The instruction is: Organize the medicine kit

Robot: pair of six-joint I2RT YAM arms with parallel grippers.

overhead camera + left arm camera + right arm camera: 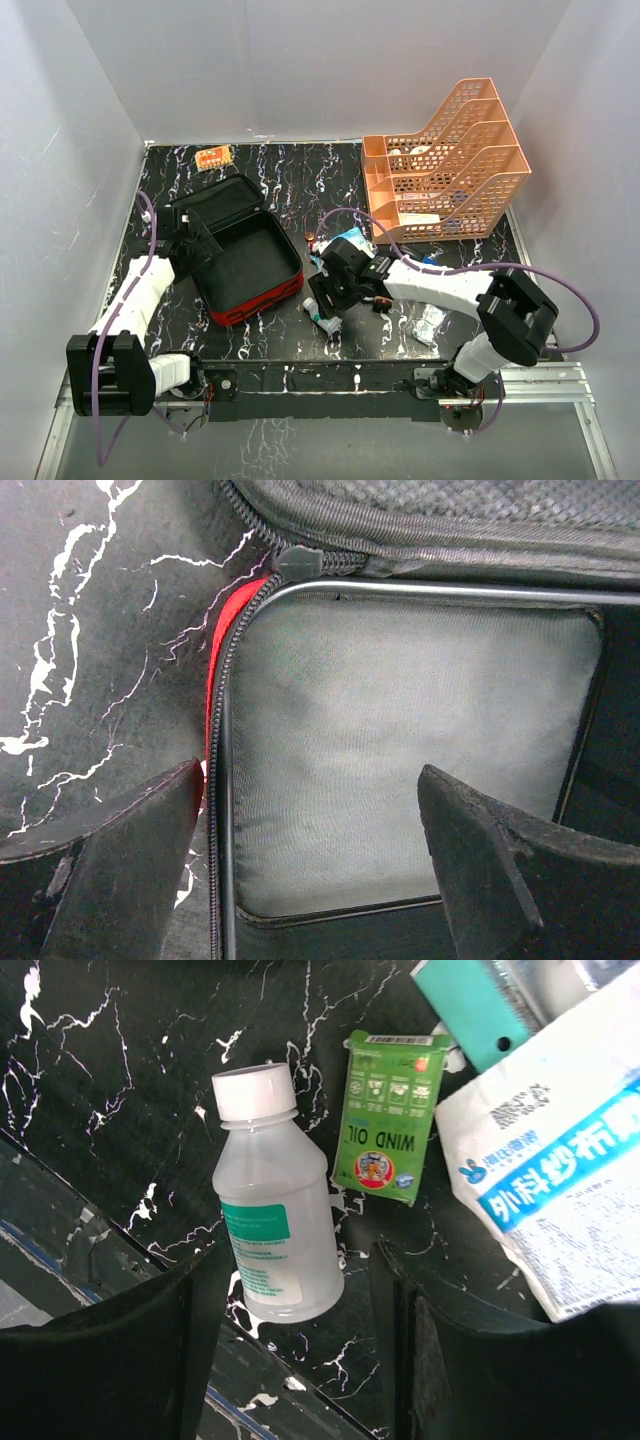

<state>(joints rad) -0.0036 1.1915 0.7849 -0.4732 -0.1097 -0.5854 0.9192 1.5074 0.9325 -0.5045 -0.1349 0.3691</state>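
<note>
Right end effector (300, 1255) hanging spread around the base of a white-capped bottle (268, 1220) lying on the bench (300, 170), left end effector (310, 775) hovering spread wide over the left rim of the open red medicine kit (262, 300), sitting left of centre

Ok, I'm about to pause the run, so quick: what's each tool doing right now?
Left tool: open, empty, over the red case edge.
Right tool: open around the bottle, not gripping it yet.
</note>
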